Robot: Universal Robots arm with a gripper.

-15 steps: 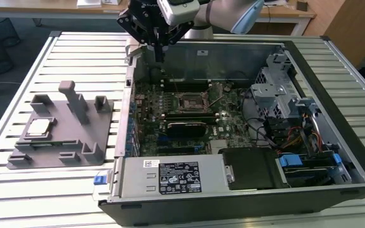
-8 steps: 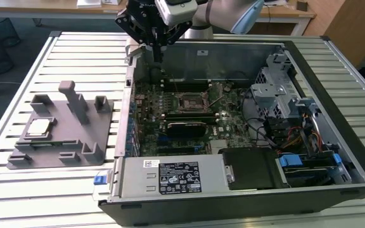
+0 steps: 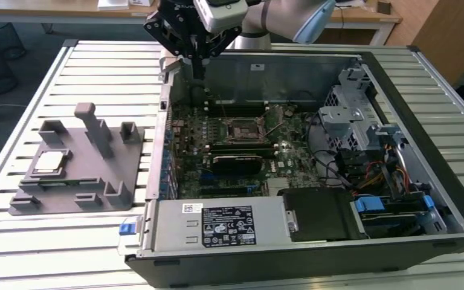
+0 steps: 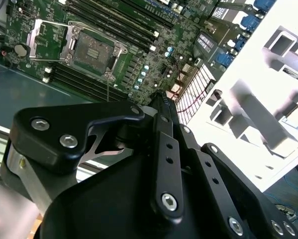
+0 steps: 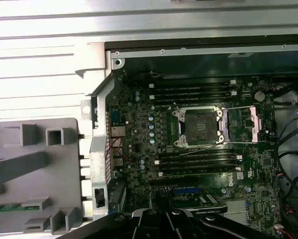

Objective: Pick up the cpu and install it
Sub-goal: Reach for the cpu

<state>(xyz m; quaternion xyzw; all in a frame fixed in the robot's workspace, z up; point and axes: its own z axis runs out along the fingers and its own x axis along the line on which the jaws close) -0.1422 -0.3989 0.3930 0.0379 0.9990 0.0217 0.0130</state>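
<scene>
Exterior view.
- Black multi-link gripper (image 3: 197, 71) on a pale grey arm: hangs over the far wall of the case, on the exterior view's left. Its fingers are pressed together into one narrow tip, and nothing is held between them.
- Small flat square cpu (image 3: 49, 162) with a pale silvery metal top: lies flat in a recess of the fixture tray, well apart from the gripper and outside the case.
- Grey plastic fixture tray (image 3: 95, 187) with upright posts: sits on the table just beside the case, on the exterior view's left.
- Black open-sided computer case (image 3: 425, 181): lies on its side on the ribbed pale metal table (image 3: 95, 60).
- Green motherboard (image 3: 289, 160) with a silver-framed square socket (image 3: 244, 128) near its middle.

Second wrist view.
- Gripper links converge to a closed tip (image 4: 157, 98) above the motherboard edge.
- Socket (image 4: 91, 50) has its silver metal load plate (image 4: 43, 37) swung open to one side.

First wrist view.
- Socket (image 5: 202, 124) sits between rows of black memory slots, with the load plate (image 5: 250, 122) folded back beside it.
- Fixture tray (image 5: 39, 164) lies outside the case wall.
</scene>
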